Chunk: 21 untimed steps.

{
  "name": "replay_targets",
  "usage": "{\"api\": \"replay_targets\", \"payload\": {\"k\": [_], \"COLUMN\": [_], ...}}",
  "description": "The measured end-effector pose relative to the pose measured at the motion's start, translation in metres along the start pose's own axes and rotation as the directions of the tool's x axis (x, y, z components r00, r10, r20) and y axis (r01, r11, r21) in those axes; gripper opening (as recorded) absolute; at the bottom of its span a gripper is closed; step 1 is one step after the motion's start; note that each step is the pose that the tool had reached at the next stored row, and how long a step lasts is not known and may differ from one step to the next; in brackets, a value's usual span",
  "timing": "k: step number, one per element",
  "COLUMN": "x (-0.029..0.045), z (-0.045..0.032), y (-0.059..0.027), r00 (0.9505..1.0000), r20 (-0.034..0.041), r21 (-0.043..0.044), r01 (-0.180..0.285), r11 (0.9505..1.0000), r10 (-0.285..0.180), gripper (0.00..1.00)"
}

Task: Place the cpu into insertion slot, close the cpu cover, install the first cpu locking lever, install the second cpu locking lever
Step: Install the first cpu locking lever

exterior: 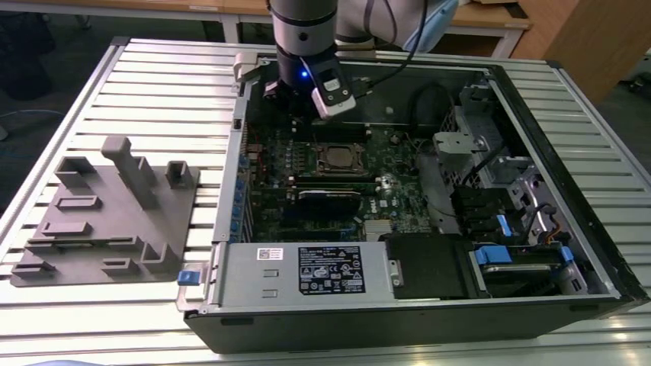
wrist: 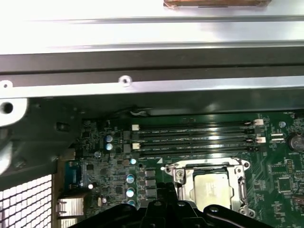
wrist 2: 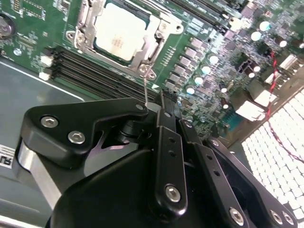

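Start close, in the second wrist view: see the gripper (wrist 2: 164, 102) with its tips drawn together, seemingly clenched on the end of the thin wire locking lever (wrist 2: 145, 85). Hold that pinch firm, to stop the springy wire from slipping out. Go slowly and guide the wire along its own arc, with no yanking sideways. Follow the lever up to the screw corner of the cpu cover (wrist 2: 118, 61), shut and flat over the chip. Check for a flat cover before pressing hard, and never force a tilted frame. Just past the frame's edge, find the cpu (wrist 2: 118, 38), seated in the insertion slot (wrist: 209, 167), with a dull metal top inside the cut-out. Push on the lever only, never on the chip. Steer clear of the long black memory slots (wrist 2: 90, 71) right beside the socket. Steer clear too of the small round cans (wrist 2: 213, 59) on the green motherboard (wrist 2: 33, 28) further off. Last, in the exterior view, spot the arm reaching down into the open computer case (exterior: 407, 324) on the slatted table (exterior: 152, 84). Mind the case wall near the wrist as well.
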State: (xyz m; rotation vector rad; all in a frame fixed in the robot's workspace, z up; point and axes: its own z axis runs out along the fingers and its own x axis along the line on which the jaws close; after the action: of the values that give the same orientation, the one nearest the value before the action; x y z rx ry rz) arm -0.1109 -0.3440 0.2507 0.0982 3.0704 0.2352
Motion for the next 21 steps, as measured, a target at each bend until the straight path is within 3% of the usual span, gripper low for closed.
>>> {"api": "replay_targets", "payload": {"k": [7, 11, 15, 19, 21], "x": [0.0072, 0.0089, 0.0095, 0.0095, 0.0095], "z": [-0.0003, -0.0004, -0.0005, -0.0005, -0.0004], "y": [-0.0005, -0.0007, -0.0007, -0.0008, -0.0007], "r00": [1.0, 1.0, 1.0, 1.0, 1.0], "r20": [-0.0002, -0.0022, -0.003, -0.0057, -0.0057], "r21": [-0.003, -0.0395, -0.0504, -0.092, -0.0934], "r01": [0.0, -0.003, -0.003, -0.006, -0.006], "r11": [1.0, 0.9992, 0.9987, 0.9957, 0.9956], "r10": [0.0, 0.003, 0.003, 0.006, 0.006], "gripper": [0.11, 0.11, 0.11, 0.11, 0.11]}}
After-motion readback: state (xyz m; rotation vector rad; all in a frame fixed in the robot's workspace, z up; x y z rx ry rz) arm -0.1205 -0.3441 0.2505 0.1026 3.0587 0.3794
